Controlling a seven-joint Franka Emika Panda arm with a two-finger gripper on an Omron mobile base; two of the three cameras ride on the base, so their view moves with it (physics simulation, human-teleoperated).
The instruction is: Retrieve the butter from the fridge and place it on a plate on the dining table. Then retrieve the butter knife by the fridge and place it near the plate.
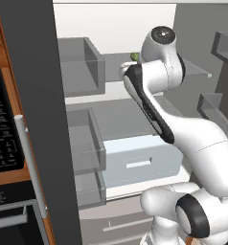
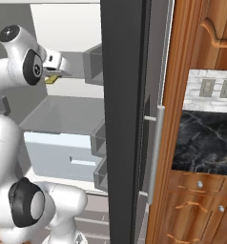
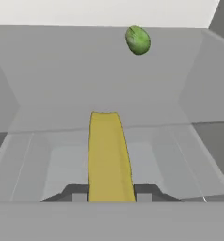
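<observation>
The fridge (image 1: 116,28) stands open, its white interior (image 2: 67,28) facing me. My gripper (image 3: 111,195) is shut on the butter (image 3: 109,155), a yellow stick that runs forward from between the fingertips and is held above a grey shelf (image 3: 62,75). In the right base view the gripper (image 2: 56,71) sits at upper-shelf height with the butter (image 2: 51,79) showing just under it. The plate, the dining table and the butter knife are out of view.
A small green fruit (image 3: 138,40) lies at the back of the same shelf (image 1: 134,56). Grey door bins (image 1: 82,67) hang on the open door to the left. Lower down is a pale drawer (image 1: 140,160). A black oven (image 1: 1,124) and wooden cabinets (image 2: 182,47) flank the fridge.
</observation>
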